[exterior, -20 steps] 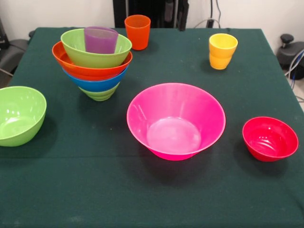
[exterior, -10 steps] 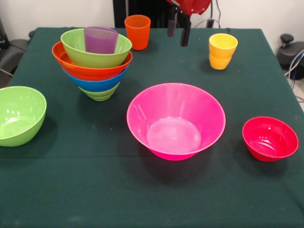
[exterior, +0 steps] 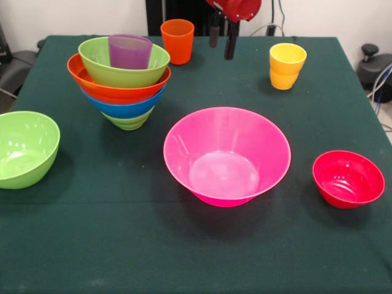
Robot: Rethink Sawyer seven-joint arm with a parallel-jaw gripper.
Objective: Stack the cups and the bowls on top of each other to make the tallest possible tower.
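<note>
The red-headed gripper (exterior: 222, 48) hangs above the far part of the green-covered table (exterior: 196, 257), its two dark fingers (exterior: 230, 48) parted and holding nothing. Just to its left in the front view stands the orange cup (exterior: 177, 41), upright and apart from the fingers; to its right, a little farther off, sits the yellow cup (exterior: 286, 65), also upright. Left of the gripper and nearer the camera rises the tower (exterior: 121, 82): a lime green bowl at the bottom, then a blue bowl (exterior: 125, 108), an orange bowl (exterior: 110, 90) and another lime green bowl (exterior: 125, 70) nested one in another, with the purple cup (exterior: 130, 51) standing upright inside the top bowl. Below the gripper in the picture, well towards the camera, the large pink bowl (exterior: 226, 156) rests open side up on the cloth. The small red bowl (exterior: 348, 179) lies to the pink bowl's right, apart from it, and a third lime green bowl (exterior: 24, 148) sits alone at the left edge of the table, well away from the gripper
</note>
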